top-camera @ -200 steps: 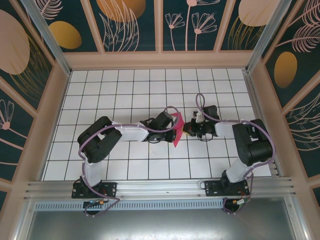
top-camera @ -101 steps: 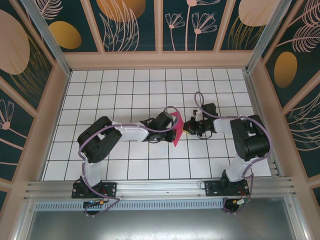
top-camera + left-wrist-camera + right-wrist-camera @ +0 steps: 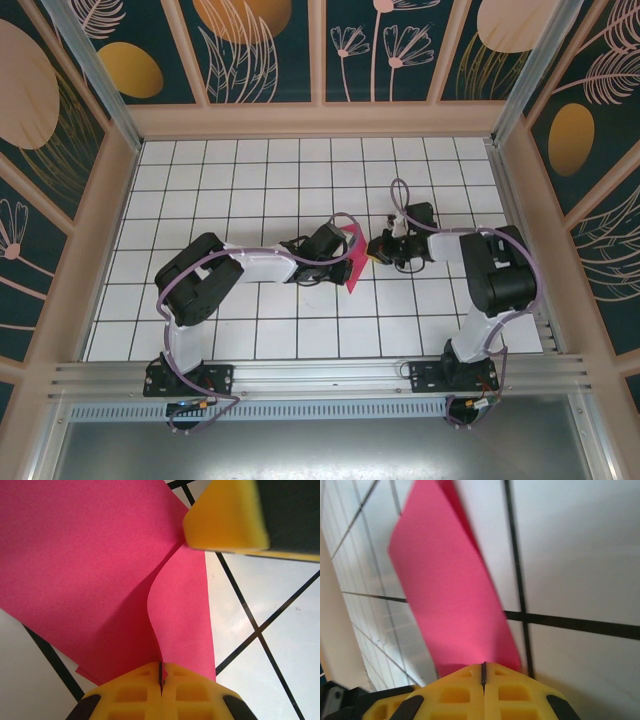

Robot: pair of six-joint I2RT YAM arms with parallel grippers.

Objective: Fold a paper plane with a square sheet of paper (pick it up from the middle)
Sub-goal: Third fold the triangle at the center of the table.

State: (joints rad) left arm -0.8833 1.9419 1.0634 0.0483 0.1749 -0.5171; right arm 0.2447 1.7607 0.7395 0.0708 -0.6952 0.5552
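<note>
The square sheet of paper (image 3: 352,262) is magenta-pink, folded and lying at the middle of the tiled table. In the left wrist view the paper (image 3: 90,570) spreads as two pink flaps that meet at a curved crease. My left gripper (image 3: 161,672) is shut on the lower end of that crease, coming from the left in the top view (image 3: 343,250). My right gripper (image 3: 377,249) is shut, and its yellow fingertip (image 3: 225,515) touches the paper's far corner. In the right wrist view the paper (image 3: 450,595) runs up from the shut right gripper (image 3: 483,667); no pink shows in its slit.
The white tiled table (image 3: 250,180) with black grid lines stretches around both arms. Dark teal patterned walls (image 3: 95,230) in beige frames close it on the left, the right and the back. A metal rail (image 3: 320,375) with the arm bases runs along the near edge.
The right arm has shifted slightly toward the back, its shut gripper staying at the paper's right edge. The left arm and the paper have not moved.
</note>
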